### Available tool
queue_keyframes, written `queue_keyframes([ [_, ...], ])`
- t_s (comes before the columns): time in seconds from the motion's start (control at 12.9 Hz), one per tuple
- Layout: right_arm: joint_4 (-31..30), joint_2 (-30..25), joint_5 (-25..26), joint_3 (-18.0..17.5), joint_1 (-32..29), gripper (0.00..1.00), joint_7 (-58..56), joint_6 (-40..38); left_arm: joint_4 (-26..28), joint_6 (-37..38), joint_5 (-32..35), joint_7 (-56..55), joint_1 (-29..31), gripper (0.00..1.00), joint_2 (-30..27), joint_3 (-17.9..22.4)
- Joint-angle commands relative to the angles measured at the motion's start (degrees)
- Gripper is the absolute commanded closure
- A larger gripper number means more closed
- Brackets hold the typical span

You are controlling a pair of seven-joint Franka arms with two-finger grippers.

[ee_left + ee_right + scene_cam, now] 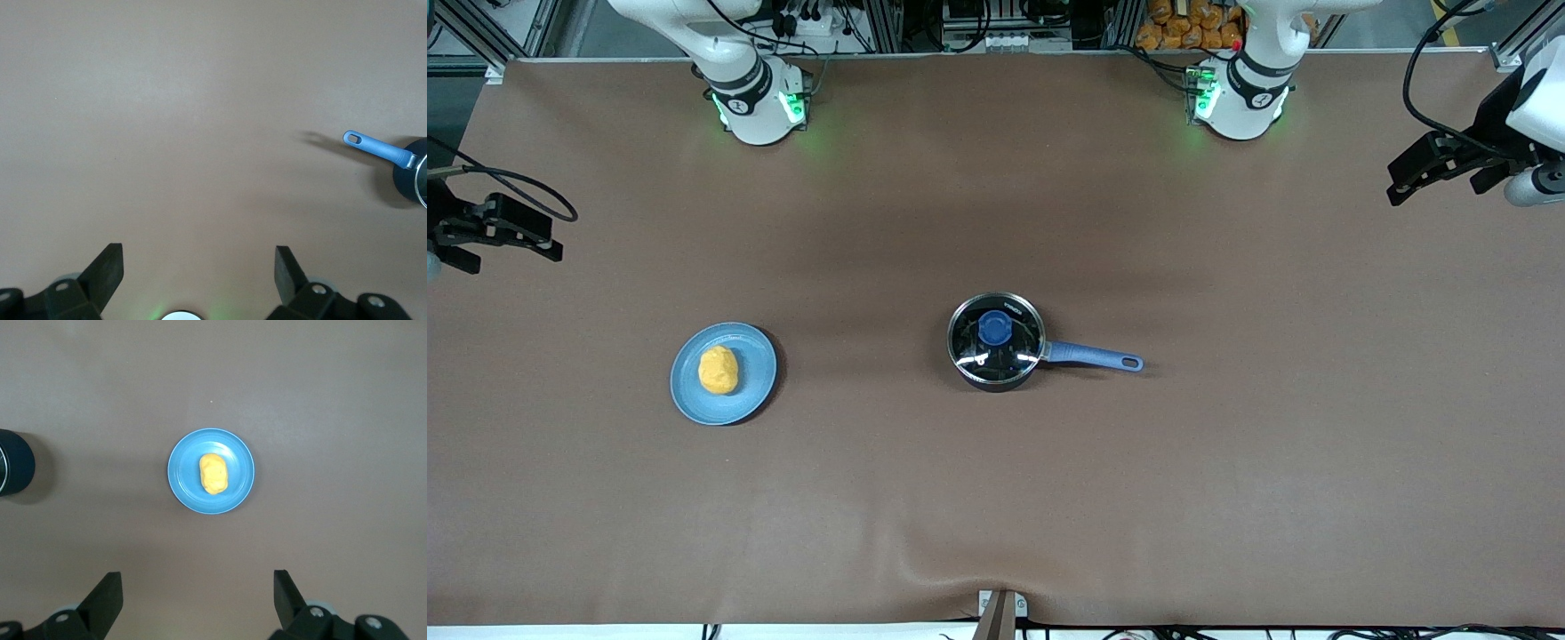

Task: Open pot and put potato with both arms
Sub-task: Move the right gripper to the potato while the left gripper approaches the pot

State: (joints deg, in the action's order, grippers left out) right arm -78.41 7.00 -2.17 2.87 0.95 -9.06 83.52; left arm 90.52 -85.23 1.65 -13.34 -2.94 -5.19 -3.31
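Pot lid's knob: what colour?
Blue, matching the handle; the knob shows best in the front view.

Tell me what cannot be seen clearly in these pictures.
- Pot inside: front view, glare on the glass lid hides it.
- Pot in both wrist views: cut off by the picture edge.
- Left tool and right tool, both open: front view shows each only at the picture's edge.
- Potato's underside: hidden against the plate.

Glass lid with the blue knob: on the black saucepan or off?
On. The clear glass lid sits flat across the black saucepan's rim, blue knob centred, no gripper near it.
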Motion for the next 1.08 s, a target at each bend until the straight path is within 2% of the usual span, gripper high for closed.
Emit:
queue_keyframes([
  [0.0,0.80,0.21,0.15,-1.47,-1.39,0.00,3.76,-2.38,-1.57,1.39,-1.30,1.21,0.83,0.00,0.62,-0.21],
  [0.54,0.28,1.26,-0.12,-1.64,-1.30,0.00,2.66,-3.10,-1.92,1.30,-1.21,1.21,0.66,0.00,0.71,-0.21],
  [0.7,-1.56,2.58,-0.21,-1.64,-1.21,0.00,-1.90,-3.97,-1.92,1.30,-1.30,1.12,0.75,0.00,0.71,-0.21],
  [1.01,-5.87,7.75,-0.91,-1.64,-0.51,0.00,-2.98,-2.49,-2.10,1.04,-1.30,0.69,-0.48,0.00,1.85,-0.55],
])
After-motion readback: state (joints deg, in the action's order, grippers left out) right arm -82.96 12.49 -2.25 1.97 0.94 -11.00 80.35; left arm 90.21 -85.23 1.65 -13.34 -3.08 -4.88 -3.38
